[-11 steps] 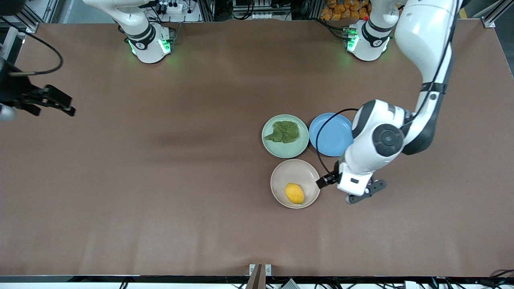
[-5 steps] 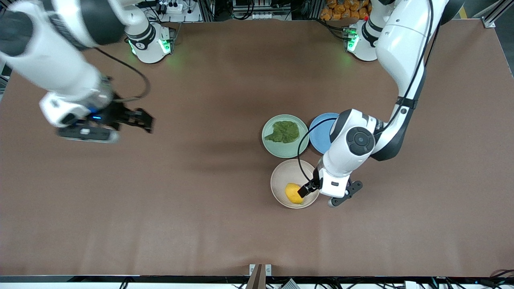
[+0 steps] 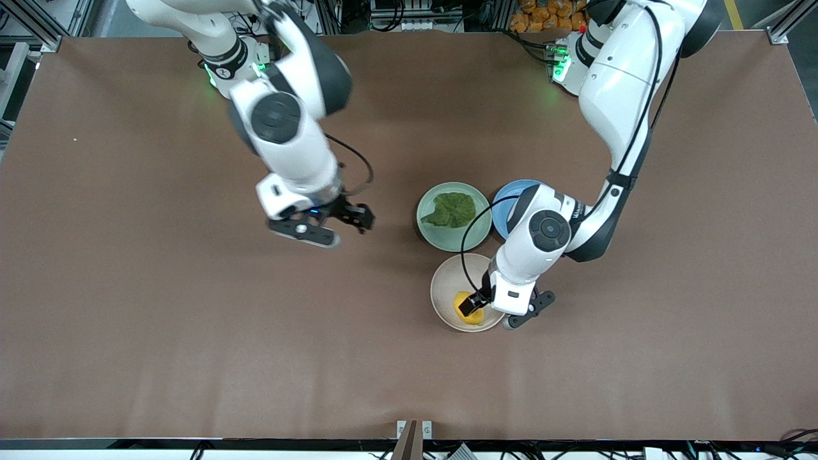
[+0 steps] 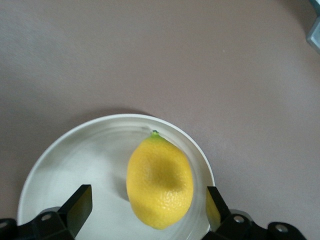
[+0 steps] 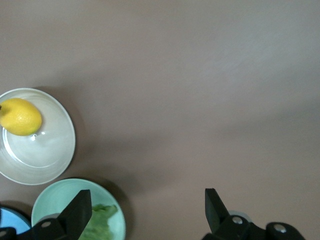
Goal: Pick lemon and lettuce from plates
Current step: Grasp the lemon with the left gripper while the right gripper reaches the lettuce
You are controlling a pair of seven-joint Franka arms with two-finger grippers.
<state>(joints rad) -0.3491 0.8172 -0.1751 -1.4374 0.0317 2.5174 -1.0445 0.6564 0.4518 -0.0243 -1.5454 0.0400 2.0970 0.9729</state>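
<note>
The yellow lemon (image 4: 160, 182) lies on the beige-white plate (image 4: 75, 150), the plate nearest the front camera (image 3: 447, 284). My left gripper (image 3: 471, 305) is low over that plate, open, with one finger on each side of the lemon (image 3: 476, 317) and not closed on it. The dark-green lettuce (image 3: 454, 209) lies on the mint green plate (image 3: 434, 236). My right gripper (image 3: 358, 220) is open and empty over bare table, beside the mint plate toward the right arm's end. The right wrist view shows the lettuce (image 5: 97, 222), the mint plate (image 5: 60, 192) and the lemon (image 5: 20, 116).
A blue plate (image 3: 511, 198) with nothing on its visible part sits beside the mint plate toward the left arm's end, partly covered by the left arm. The three plates sit close together. The brown table (image 3: 192, 332) stretches wide around them.
My left gripper moved from beside the beige plate to over it, around the lemon. My right arm swept in from the table's end toward the plates.
</note>
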